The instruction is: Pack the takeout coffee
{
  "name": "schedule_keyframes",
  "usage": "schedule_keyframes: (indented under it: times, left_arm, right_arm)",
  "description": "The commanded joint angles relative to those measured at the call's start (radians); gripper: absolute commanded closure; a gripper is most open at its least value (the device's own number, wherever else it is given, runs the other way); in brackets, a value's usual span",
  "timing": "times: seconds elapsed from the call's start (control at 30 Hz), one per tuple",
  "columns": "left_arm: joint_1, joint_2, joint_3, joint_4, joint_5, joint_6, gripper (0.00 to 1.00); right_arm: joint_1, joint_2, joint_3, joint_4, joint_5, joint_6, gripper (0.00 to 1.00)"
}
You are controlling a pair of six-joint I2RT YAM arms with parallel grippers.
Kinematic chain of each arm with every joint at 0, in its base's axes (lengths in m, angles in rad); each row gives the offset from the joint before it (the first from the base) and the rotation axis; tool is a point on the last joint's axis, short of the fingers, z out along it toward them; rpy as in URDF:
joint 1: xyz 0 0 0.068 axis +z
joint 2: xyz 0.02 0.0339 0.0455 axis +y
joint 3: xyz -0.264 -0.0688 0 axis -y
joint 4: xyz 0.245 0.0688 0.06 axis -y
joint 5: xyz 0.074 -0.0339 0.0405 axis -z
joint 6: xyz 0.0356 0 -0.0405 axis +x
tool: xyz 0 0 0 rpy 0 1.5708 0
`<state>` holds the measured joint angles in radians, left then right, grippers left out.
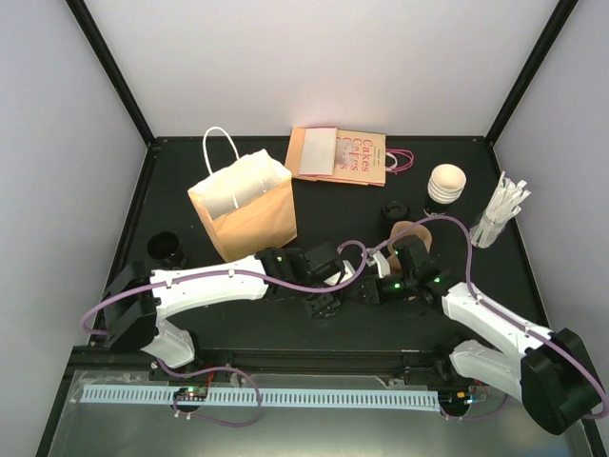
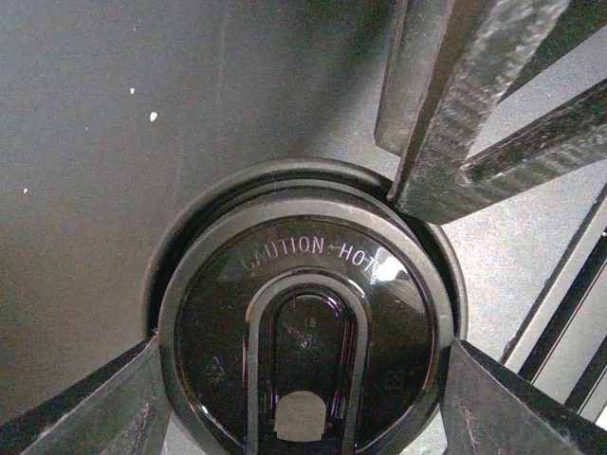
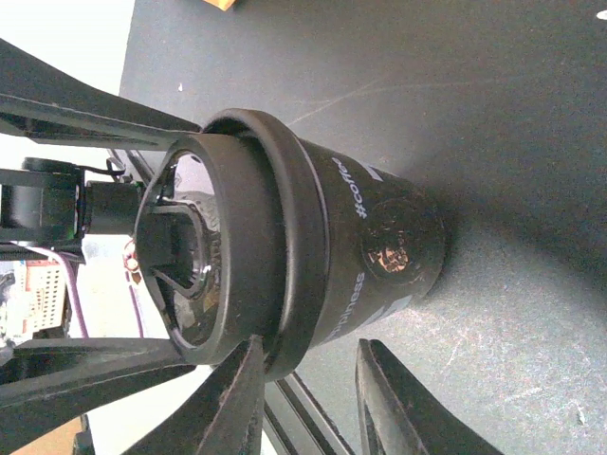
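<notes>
The takeout coffee (image 3: 379,237) is a black paper cup printed with white lettering, standing on the dark table. Its black lid (image 2: 303,313), embossed "CAUTION HOT", sits on top. My left gripper (image 2: 303,398) is shut on the lid's rim, one finger (image 3: 85,118) pressed against each side. My right gripper (image 3: 308,379) is beside the cup with its jaws narrowly apart and nothing between them. One fingertip (image 3: 242,374) touches the lid's rim. In the top view both grippers (image 1: 328,286) (image 1: 376,286) meet at the table's middle and hide the cup.
A brown paper bag (image 1: 243,205) with white handles stands open at the back left. A pink printed bag (image 1: 338,155) lies flat behind. A pulp carrier (image 1: 411,235), spare black lid (image 1: 393,210), white cups (image 1: 446,183) and straws (image 1: 500,211) are at right. Another black cup (image 1: 168,248) stands far left.
</notes>
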<state>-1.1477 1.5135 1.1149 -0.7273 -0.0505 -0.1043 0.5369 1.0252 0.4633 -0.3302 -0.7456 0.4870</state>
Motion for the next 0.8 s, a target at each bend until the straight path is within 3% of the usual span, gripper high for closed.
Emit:
schedule_keyframes:
  times: [0.0, 0.57, 0.77]
  left_arm:
    - [-0.005, 0.032, 0.012, -0.013, 0.015, 0.019, 0.31]
    - [-0.001, 0.068, -0.051, 0.034, 0.076, 0.019, 0.33]
    - [-0.003, 0.075, -0.063, 0.049, 0.098, 0.022, 0.33]
  right_arm:
    - [-0.005, 0.027, 0.02, 0.042, -0.032, -0.007, 0.7]
    - [-0.005, 0.12, -0.046, 0.051, 0.013, -0.007, 0.75]
    - [-0.005, 0.062, -0.017, 0.032, 0.072, 0.026, 0.75]
